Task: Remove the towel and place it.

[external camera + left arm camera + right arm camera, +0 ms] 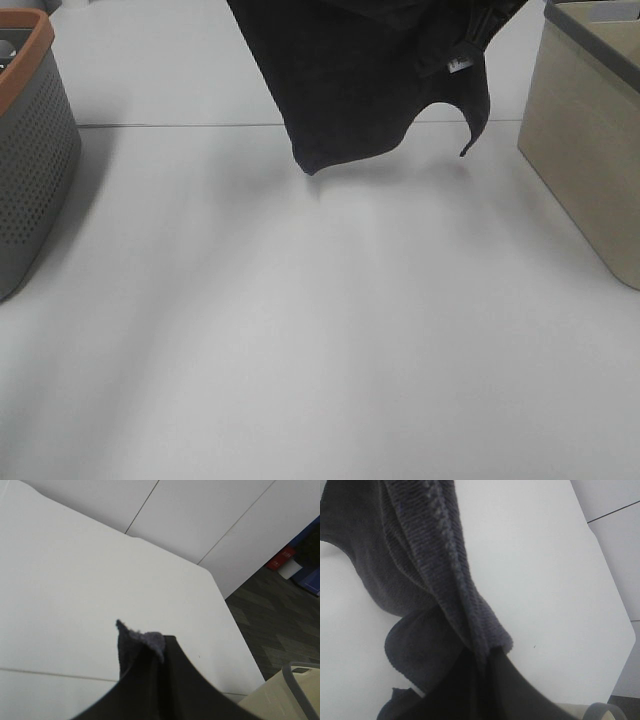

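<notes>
Overhead, a grey perforated basket (30, 150) with an orange rim stood at the left edge of the frame on the white table (320, 330), whose matte top was crossed by a thin seam in the upper part of the frame. At top centre the towel (370, 80) hung clear of the surface, its white tag (458, 65) toward the right, and a beige bin (590, 150) stood at the right edge. The left gripper (161, 647) was pinched on a towel corner and the right gripper (485, 657) clenched its bunched edge; beyond the table lay white wall panels (210, 515) and dark carpet (280, 615).
</notes>
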Robot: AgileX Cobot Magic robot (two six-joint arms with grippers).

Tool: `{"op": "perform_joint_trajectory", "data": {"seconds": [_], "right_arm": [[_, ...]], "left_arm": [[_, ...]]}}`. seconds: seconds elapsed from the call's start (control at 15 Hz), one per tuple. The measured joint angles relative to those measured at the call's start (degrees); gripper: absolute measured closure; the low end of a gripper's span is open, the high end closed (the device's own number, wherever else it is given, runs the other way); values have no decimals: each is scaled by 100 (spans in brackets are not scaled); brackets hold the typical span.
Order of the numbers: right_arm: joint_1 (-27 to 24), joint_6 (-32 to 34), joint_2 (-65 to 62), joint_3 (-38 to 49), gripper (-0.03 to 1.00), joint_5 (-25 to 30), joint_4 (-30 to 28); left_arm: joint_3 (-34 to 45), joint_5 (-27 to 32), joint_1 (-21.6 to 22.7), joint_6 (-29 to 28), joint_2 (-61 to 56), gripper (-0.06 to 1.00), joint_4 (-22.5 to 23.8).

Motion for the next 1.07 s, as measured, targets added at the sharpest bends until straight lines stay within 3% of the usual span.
{"op": "perform_joint_trajectory", "data": {"seconds": [0.13, 0.33, 0.6, 0.8, 0.93, 1.07], "right_arm": [[0, 46, 92, 0, 95, -212, 304], [0, 52, 92, 0, 95, -315, 762], [0, -327, 132, 0, 95, -384, 470], [0, -739, 418, 0, 95, -1301, 269], [-17, -773, 716, 0, 95, -2298, 258], [-57, -579, 1163, 6, 95, -2807, 453]], "left_arm": [[0, -476, 0, 0, 6, 94, 361], [0, -544, 0, 0, 6, 94, 516], [0, -1513, 155, 63, 46, 94, 602], [0, -2349, 395, 92, 309, 94, 607], [0, -3231, 625, 109, 676, 94, 619], [132, -3541, 791, 155, 1066, 94, 871]]}}
